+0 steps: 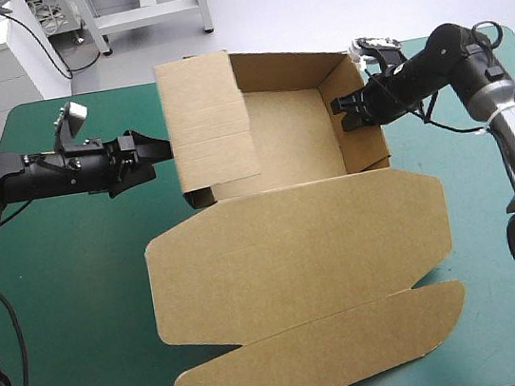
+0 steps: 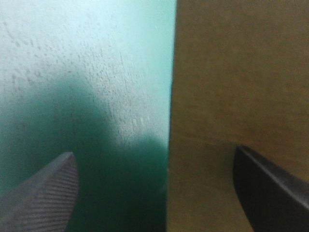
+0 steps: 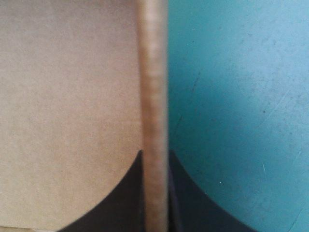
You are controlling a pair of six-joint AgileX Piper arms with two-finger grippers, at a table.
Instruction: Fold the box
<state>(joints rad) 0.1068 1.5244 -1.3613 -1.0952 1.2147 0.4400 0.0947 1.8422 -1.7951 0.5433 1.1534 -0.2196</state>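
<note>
Plainly, in the high view the brown cardboard box (image 1: 294,245) sits mid-frame on the teal-green table cover (image 1: 68,277). It is an open tray in the upper centre with its walls raised, and its broad lid and tuck flap lie flat toward the bottom edge. The left gripper (image 1: 154,152) reaches in from the left to the tray's tall left wall. The right gripper (image 1: 352,111) sits astride the right wall at the upper right (probably so that the tray is steadied from both ends while the walls are tucked).

In the left wrist view the black fingers (image 2: 46,195) stand wide apart and hold nothing. The wall's upright edge runs ahead between them, with one finger over brown board and the other over the cover.

In the right wrist view the fingers (image 3: 125,208) are all but closed, pinching the wall's thin edge, which rises straight from between them. Board lies to one side of it, cover to the other.
</note>
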